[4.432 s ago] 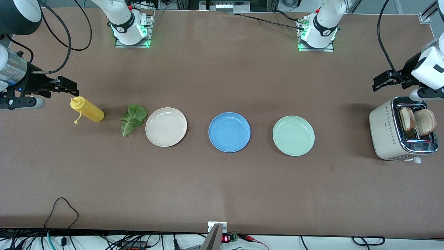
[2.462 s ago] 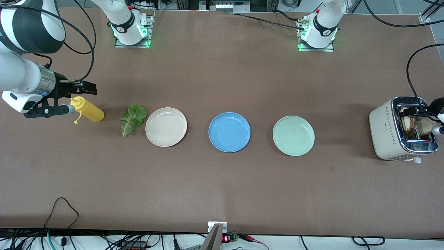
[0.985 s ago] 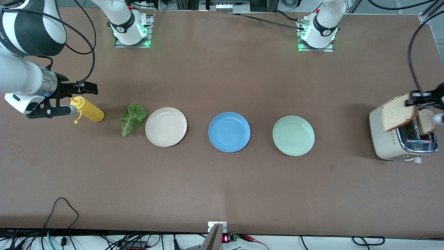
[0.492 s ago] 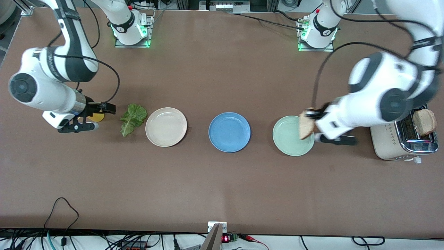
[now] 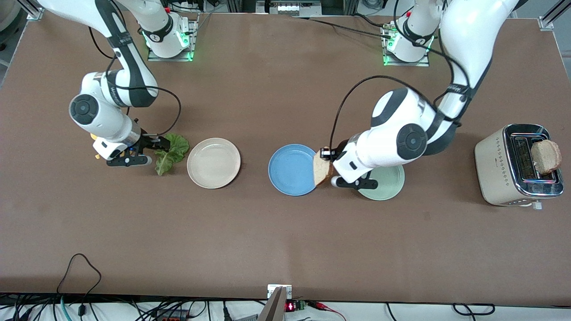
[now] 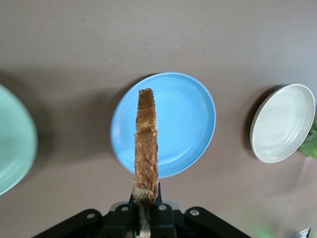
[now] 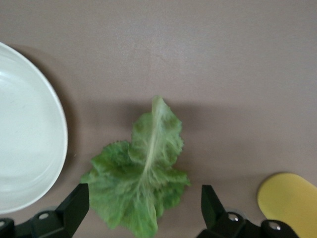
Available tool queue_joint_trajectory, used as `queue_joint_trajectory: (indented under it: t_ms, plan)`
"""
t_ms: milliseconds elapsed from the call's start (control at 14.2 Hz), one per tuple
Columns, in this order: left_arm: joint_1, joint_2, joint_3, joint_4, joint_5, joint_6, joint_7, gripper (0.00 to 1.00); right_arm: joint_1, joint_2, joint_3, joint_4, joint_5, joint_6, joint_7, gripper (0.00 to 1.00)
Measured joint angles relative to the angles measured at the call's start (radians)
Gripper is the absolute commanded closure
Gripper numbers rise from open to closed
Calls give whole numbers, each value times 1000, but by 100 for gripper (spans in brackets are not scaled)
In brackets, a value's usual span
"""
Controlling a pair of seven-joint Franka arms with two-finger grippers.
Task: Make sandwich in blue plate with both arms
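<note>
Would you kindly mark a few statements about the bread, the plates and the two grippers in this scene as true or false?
1. The left gripper holds a bread slice on edge over the blue plate. True.
2. A bread slice already lies flat on the blue plate. False: the plate is bare.
3. The right gripper is open over the lettuce leaf. True.
4. The toaster is empty. False: one slice still stands in it.
5. The lettuce leaf lies on the cream-white plate. False: it lies on the table beside that plate.
</note>
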Motion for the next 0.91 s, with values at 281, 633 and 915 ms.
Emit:
queue_joint_trajectory:
  t_ms: [281,633,915]
  plan:
    - [-83,33,-1,-94,-6,246,-96,99,-2,89,-2,-3,0,121,2,0]
    - [-122,35,-1,-119,-6,306,-151,99,-3,132,-3,-2,0,173,3,33]
    - [-137,47,-1,-122,-6,340,-161,97,-4,133,-5,-2,0,172,3,84]
